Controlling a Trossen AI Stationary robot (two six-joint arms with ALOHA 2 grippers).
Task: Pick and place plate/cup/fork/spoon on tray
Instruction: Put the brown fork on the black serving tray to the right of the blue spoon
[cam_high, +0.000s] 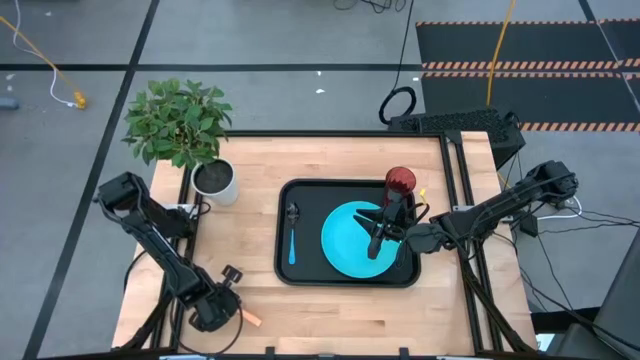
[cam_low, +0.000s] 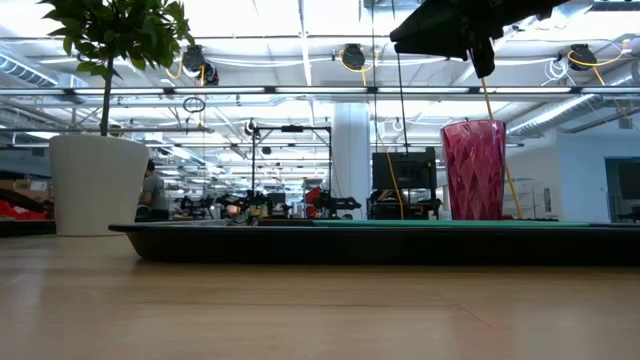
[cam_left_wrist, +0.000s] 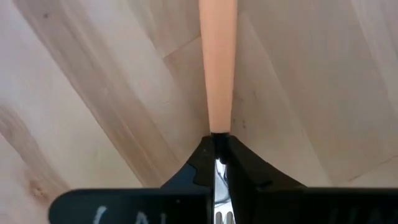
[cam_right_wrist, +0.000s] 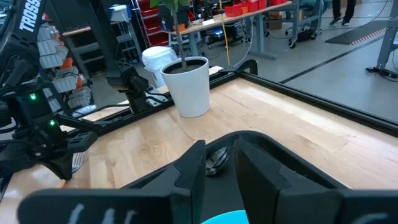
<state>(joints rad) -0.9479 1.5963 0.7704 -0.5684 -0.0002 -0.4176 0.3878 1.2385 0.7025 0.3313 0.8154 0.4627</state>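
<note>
We see our left gripper (cam_high: 232, 312) low at the table's (cam_high: 340, 315) seven o'clock, fingers clamped on the fork (cam_left_wrist: 217, 68). Our right gripper (cam_high: 381, 228), fingers slightly parted and empty, hovers over the plate (cam_high: 348, 240) on the tray (cam_high: 300, 272); the cup (cam_high: 399, 182) stands at its one o'clock, the spoon (cam_high: 292, 232) at nine.

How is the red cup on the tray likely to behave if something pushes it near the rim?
The cup stands upright on the tray, tall and narrower at its base, so it would probably tip rather than slide. It looks like thin see-through plastic, so likely light. On its side, the round body would likely roll.
</note>
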